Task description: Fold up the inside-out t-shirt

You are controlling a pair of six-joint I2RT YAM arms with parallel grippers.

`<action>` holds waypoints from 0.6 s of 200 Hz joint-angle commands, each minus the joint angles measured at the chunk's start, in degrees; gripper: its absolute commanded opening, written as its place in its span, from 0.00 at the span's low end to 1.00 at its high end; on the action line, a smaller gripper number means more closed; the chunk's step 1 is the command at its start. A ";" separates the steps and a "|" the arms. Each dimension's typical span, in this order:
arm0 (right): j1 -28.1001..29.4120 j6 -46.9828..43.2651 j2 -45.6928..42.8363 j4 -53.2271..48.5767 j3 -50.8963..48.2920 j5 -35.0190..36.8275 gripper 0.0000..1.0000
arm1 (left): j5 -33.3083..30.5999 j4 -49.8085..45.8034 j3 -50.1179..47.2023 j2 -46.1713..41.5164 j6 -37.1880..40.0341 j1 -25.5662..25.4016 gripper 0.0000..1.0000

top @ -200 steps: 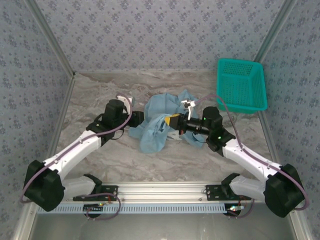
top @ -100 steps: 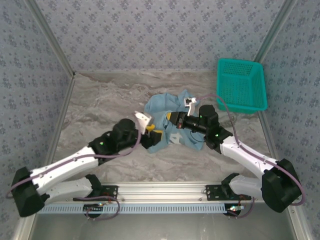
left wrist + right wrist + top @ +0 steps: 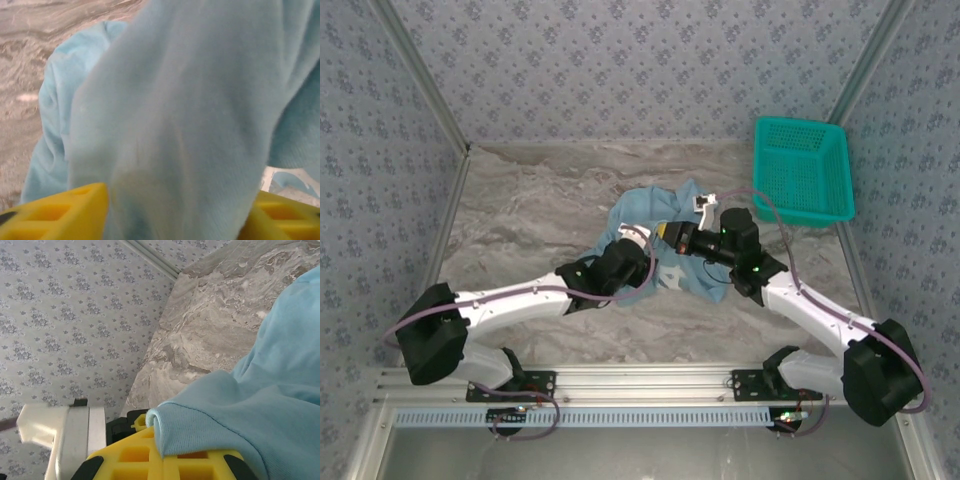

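Grippers meet at mid-table, where the light blue t-shirt (image 3: 647, 207) lies crumpled on the grey marbled table (image 3: 520, 200), well apart from the teal basket (image 3: 800, 165) at the far right corner. The left arm reaches in from the near left and the right arm from the near right, so that their ends sit just beside each other on the near part of the cloth. The left gripper (image 3: 177, 217) has its yellow fingers (image 3: 60, 212) standing apart at either side of the wrist view, with a thick hanging fold of the shirt filling the gap between them and touching both; whether they are pinching that fold or merely straddling it cannot be told. The right gripper (image 3: 165, 458) is fully closed on the shirt, its yellow fingers clamped on a stitched, ribbed edge that curls over them, with the rest of the cloth spreading to the right of that view. Beyond it, bare table runs up to the patterned wall (image 3: 65, 305). From above, a little white print shows on the cloth near the left arm's wrist, and the garment's far part lies in loose rumpled folds.
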 commanded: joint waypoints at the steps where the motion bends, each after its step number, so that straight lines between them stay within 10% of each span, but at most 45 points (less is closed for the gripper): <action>1: -1.49 0.10 -2.47 -0.74 0.52 -0.56 0.00 | 10.81 6.42 -2.17 -1.39 1.74 4.22 0.44; 58: -4.14 -6.98 -3.53 -11.60 4.62 -3.33 0.00 | 52.10 15.21 -6.04 -8.11 2.59 13.15 0.00; 120: -8.05 -21.18 -0.36 -35.07 15.87 -6.78 0.00 | 78.96 23.65 -7.75 -14.38 -0.74 15.98 0.00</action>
